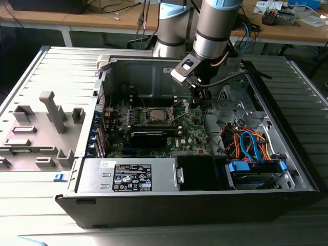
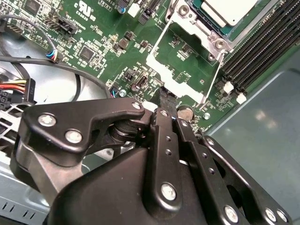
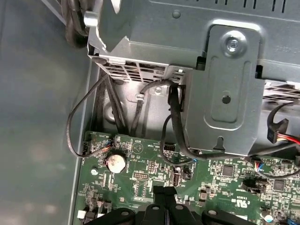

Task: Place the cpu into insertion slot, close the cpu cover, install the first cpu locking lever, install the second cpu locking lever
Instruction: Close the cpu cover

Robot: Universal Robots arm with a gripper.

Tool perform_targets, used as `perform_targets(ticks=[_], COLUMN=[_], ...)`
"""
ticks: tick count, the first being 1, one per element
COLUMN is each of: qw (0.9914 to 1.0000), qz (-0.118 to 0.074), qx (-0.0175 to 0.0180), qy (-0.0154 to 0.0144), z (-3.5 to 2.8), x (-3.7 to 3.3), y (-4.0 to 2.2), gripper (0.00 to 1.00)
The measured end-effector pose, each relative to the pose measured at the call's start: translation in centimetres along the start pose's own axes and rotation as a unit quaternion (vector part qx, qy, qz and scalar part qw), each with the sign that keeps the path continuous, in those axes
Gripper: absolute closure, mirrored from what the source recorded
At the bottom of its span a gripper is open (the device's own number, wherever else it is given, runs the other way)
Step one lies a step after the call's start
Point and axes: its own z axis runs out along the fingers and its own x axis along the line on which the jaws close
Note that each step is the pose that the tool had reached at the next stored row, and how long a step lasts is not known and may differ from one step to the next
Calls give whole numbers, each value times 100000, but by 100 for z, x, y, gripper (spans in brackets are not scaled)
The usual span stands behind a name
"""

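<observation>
We found the cpu (image 2: 229,9) seated flat in the insertion slot (image 2: 216,43), its pale metal face turned up toward the open side of the case. In the exterior view it sat just left of the frame's centre. Being square, it had no long axis to speak of. Its edges lay parallel with the slot's silver rim and with the black memory slots (image 2: 262,42) beside it. So the first step looked done to us.

The cpu cover (image 2: 178,82) was not down. In the second wrist view its silver frame stood swung clear of the slot, with the green motherboard (image 2: 93,51) showing through its window. We judged that closing the cover and setting both locking levers were left to do. The levers themselves we could not make out with any certainty.

The tool (image 2: 165,96) had its fingers pressed together with nothing between them. Its tip hung just beside the cover's free edge, and we could not tell whether it touched. In the exterior view the tool sat right of centre, beneath the arm coming in from the upper middle. In the first wrist view it hovered over the board near a coin cell (image 3: 115,161) and a grey drive bracket (image 3: 229,93).

The computer case (image 1: 138,77) lay open on the ribbed grey table (image 1: 31,66), with its power supply (image 1: 128,177) along the lower middle.
</observation>
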Motion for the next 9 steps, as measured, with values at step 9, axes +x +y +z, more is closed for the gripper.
perform_targets(ticks=[9], qw=[99999], qz=[-9], qx=[-182], qy=[477], z=[8], x=[36], y=[-249], gripper=[89])
